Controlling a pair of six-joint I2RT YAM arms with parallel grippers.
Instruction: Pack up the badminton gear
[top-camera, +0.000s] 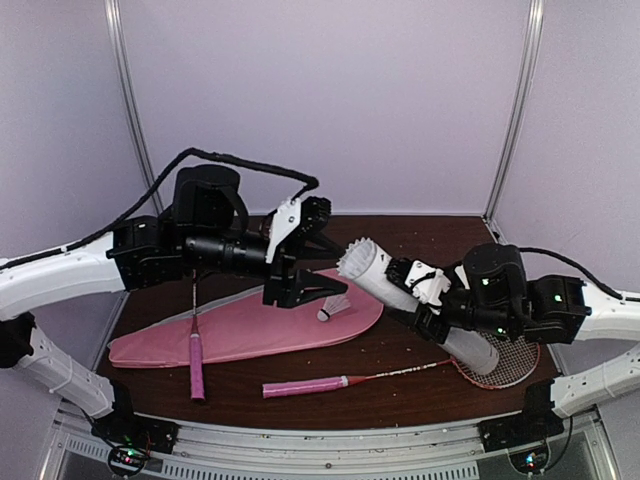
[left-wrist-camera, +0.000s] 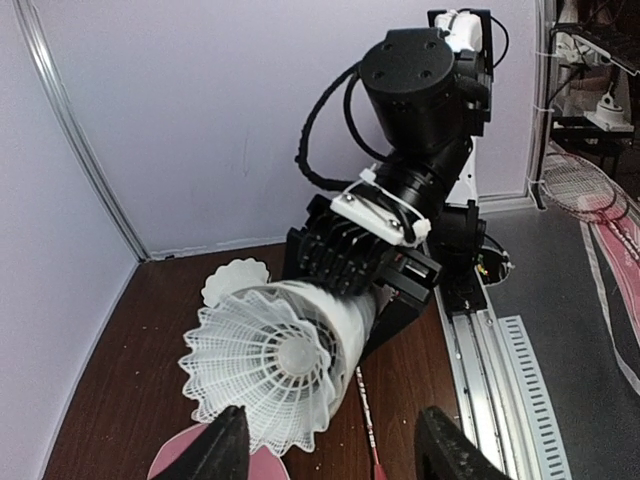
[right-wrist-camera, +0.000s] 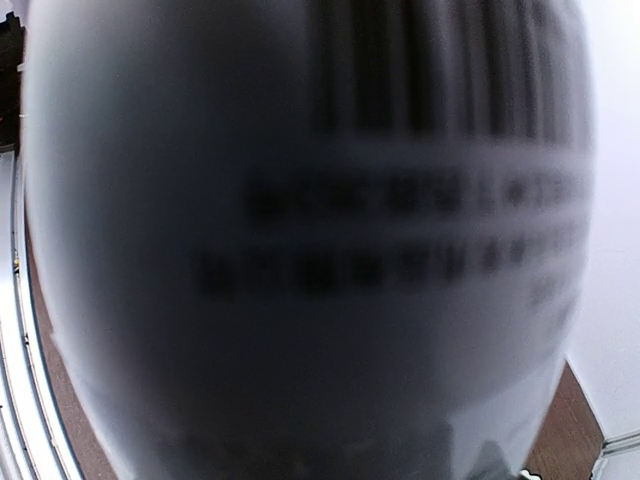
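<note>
Badminton gear: part-packed, with the loading of shuttlecocks into the tube (top-camera: 380, 280) judged to be the step in hand.

Right gripper (top-camera: 426, 300) clamped round the tube's middle, holding it tilted off the table (top-camera: 400, 410). Nothing but blurred label print in the right wrist view.

One shuttlecock (left-wrist-camera: 275, 365) seated nose-first in the tube's open mouth, skirt flaring toward the left gripper (left-wrist-camera: 330, 455). Left fingers (left-wrist-camera: 215, 450) spread apart and empty, just short of that skirt and not touching it.

Second shuttlecock (top-camera: 333, 311) lying on the pink bag (top-camera: 240, 330), near and below the tube mouth. Possibly a third in the small white frill behind the tube in the left wrist view, though too unclear to call.

Both rackets out in the open. One racket (top-camera: 197, 365) across the bag's narrow end. Other racket (top-camera: 305, 386) near the front edge, head tucked under the right arm.

Next move, by judgement:
- Move the left gripper in to the skirt.
- Drop to the shuttlecock on the bag.
- Pinch low and lightly, feathers being easy to crush.
- Keep the tube steady with its mouth up.
- Possibly press the seated shuttlecock deeper first, to make room.

Rackets and bag not yet dealt with.
</note>
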